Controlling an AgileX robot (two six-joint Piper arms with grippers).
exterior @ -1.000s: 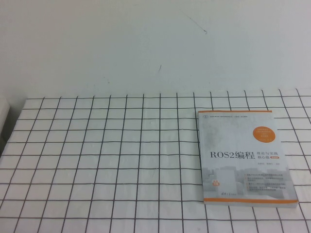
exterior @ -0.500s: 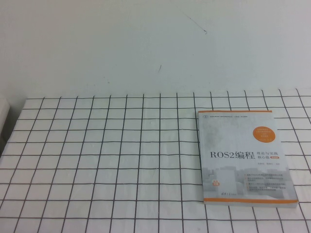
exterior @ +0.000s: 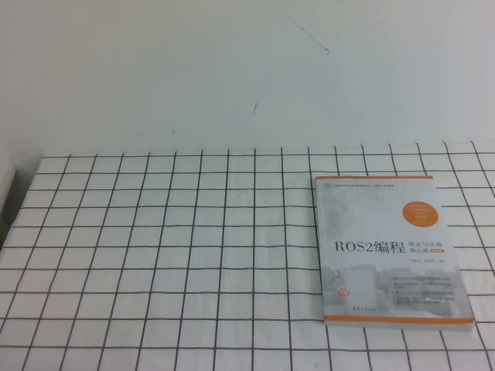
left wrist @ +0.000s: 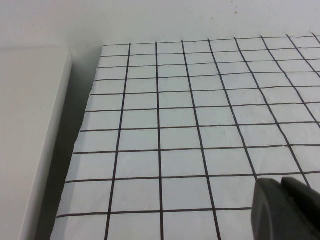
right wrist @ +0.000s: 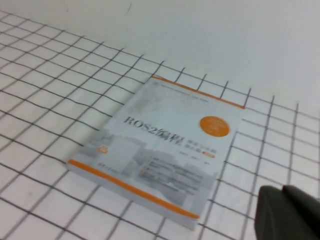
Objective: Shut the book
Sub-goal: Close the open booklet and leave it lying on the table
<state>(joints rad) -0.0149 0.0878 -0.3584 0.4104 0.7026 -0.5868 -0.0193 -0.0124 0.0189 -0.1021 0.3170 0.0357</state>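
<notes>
Nothing has shifted since the earlier frames. Toward the 9 o'clock edge of the checked tabletop (exterior: pixel 155 255) hovers the left gripper (left wrist: pixel 282 202); wide or narrow, I cannot tell. At 4 o'clock the book (exterior: pixel 390 251) lies flat and already shut, its pale cover up with orange bands and an orange circle. Near it hangs the right gripper (right wrist: pixel 282 212), its opening likewise impossible to tell.
</notes>
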